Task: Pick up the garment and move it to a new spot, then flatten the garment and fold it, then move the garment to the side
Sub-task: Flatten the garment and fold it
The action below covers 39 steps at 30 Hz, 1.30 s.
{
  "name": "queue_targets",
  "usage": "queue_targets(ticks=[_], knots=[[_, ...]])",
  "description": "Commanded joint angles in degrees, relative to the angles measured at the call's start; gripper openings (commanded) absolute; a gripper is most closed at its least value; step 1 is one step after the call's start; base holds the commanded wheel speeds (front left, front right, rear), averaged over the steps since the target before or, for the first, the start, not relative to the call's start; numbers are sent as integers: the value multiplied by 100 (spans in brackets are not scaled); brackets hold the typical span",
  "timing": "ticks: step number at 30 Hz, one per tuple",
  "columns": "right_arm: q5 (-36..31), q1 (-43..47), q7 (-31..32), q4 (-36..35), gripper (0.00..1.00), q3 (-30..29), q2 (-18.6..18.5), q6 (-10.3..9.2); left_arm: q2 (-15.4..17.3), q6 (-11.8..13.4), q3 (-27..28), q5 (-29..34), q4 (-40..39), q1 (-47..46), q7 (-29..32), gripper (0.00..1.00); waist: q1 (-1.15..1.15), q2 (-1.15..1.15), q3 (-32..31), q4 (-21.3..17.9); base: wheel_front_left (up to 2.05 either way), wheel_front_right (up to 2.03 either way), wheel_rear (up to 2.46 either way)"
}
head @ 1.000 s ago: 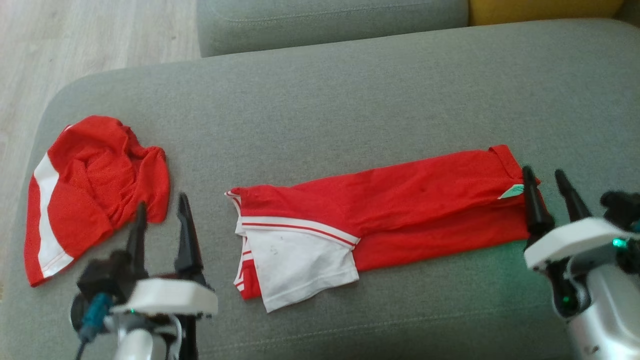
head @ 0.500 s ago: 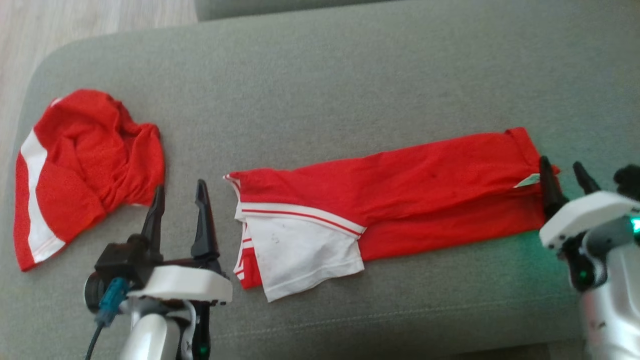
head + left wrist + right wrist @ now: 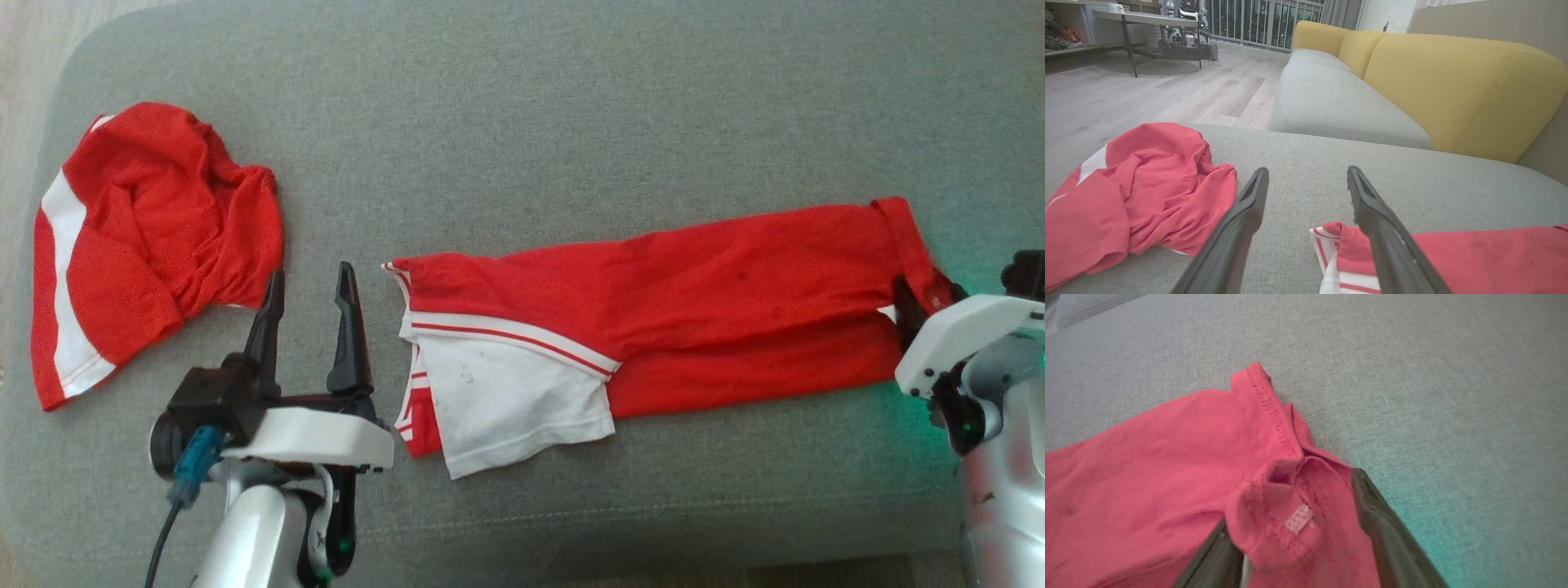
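hem of garment [image 3: 1167, 465] drapes over right tool [image 3: 1290, 498], which is open, not gripping.

A: Cloth tally?
B: Two garments, both red with white. One folded garment [image 3: 694, 302], one crumpled garment [image 3: 155, 237].
A: Fingers?
B: Four, dark, two per arm: left fingers [image 3: 347, 327], right fingers [image 3: 1392, 539].
A: Sofa parts?
B: Grey seat cushions, three: near seat cushion [image 3: 1453, 183], two far seat cushions [image 3: 1331, 94]. Yellow back cushions [image 3: 1453, 90], three counted from the left wrist view.
A: Small items?
B: One sewn label [image 3: 1298, 518] at the folded garment's hem.
A: Background?
B: One table [image 3: 1147, 18], far across the floor. Items beyond it too blurred to count.
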Motion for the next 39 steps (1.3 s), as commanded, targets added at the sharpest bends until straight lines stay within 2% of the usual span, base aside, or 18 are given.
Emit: queue_targets(ticks=[1, 10, 22, 23, 24, 25, 31, 39], knots=[[-76, -208, 37, -104, 100, 80, -84, -2, 7, 57, 146, 22, -168, -201, -70, 100, 0, 0, 26, 3, 0, 0, 0], [-377, -414, -5, 309, 100, -61, -142, -2, 7, 10, 170, 99, -141, -275, -70, 100, 0, 0, 113, 4, 0, 0, 0], [-151, -591, 227, 967, 100, 119, -87, -2, 7, -12, 193, 156, -103, -286, -70, 100, 0, 0, 113, -34, 0, 0, 0], [-100, -593, 249, 1000, 73, 158, -88, -2, 7, -11, 195, 160, -99, -283, -70, 100, 0, 0, 103, -40, 0, 0, 0], [-56, -593, 257, 1022, 6, 194, -94, -2, 7, -10, 198, 162, -93, -278, -70, 100, 0, 0, 90, -47, 0, 0, 0], [-21, -588, 262, 1035, 0, 247, -98, -2, 7, -9, 202, 164, -86, -274, -70, 100, 0, 0, 73, -55, 0, 0, 0], [230, -579, 152, 911, 0, 540, -161, -2, 7, -6, 244, 181, -42, -235, -70, 100, 0, 0, -69, -117, 0, 0, 0], [59, -599, 66, 889, 0, 332, -651, -2, 7, 10, 236, 134, -54, -188, -70, 100, 0, 0, -228, -152, 0, 0, 0]])
